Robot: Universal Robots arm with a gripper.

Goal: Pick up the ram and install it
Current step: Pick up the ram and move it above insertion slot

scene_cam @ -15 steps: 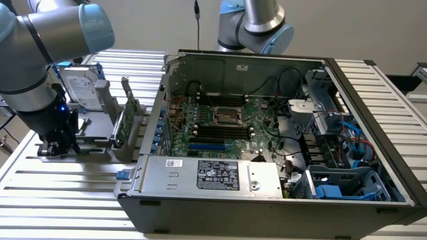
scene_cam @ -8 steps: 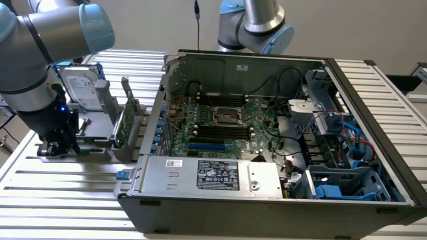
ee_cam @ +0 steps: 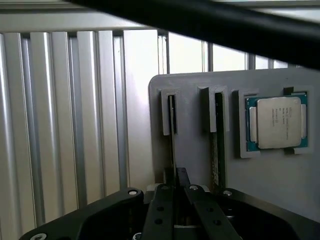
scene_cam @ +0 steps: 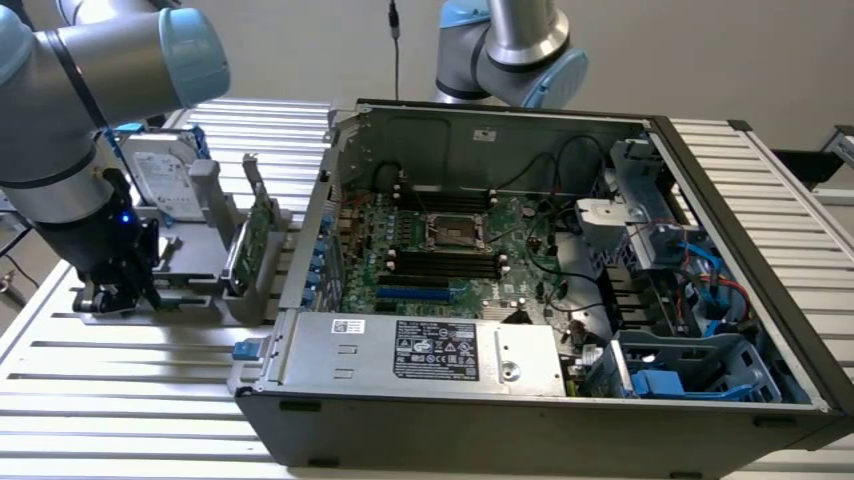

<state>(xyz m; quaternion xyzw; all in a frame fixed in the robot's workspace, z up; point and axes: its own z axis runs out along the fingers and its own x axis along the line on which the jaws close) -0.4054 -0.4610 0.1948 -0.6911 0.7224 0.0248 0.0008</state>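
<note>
The ram (ee_cam: 172, 131) stands on its thin edge in one slot of a grey holder (ee_cam: 195, 82), so it looks like a dark narrow strip. My gripper (ee_cam: 176, 201) sits at the near end of that stick, its two black fingers (ee_cam: 161, 212) pressed together on the edge. A second stick (ee_cam: 217, 137) stands in the neighbouring slot. In the exterior view my gripper (scene_cam: 114, 295) is low over the grey fixture (scene_cam: 180, 275) at the exterior view's left, outside the open computer case (scene_cam: 534, 400). The black memory slots (scene_cam: 447, 265) lie on the motherboard inside.
A square silver processor (ee_cam: 274, 122) rests in a recess of the holder. A green expansion card (scene_cam: 254, 240) and a hard drive (scene_cam: 167, 180) stand upright on the fixture. A second arm (scene_cam: 514, 50) rises behind the case. Ribbed aluminium table (scene_cam: 134, 390) surrounds everything.
</note>
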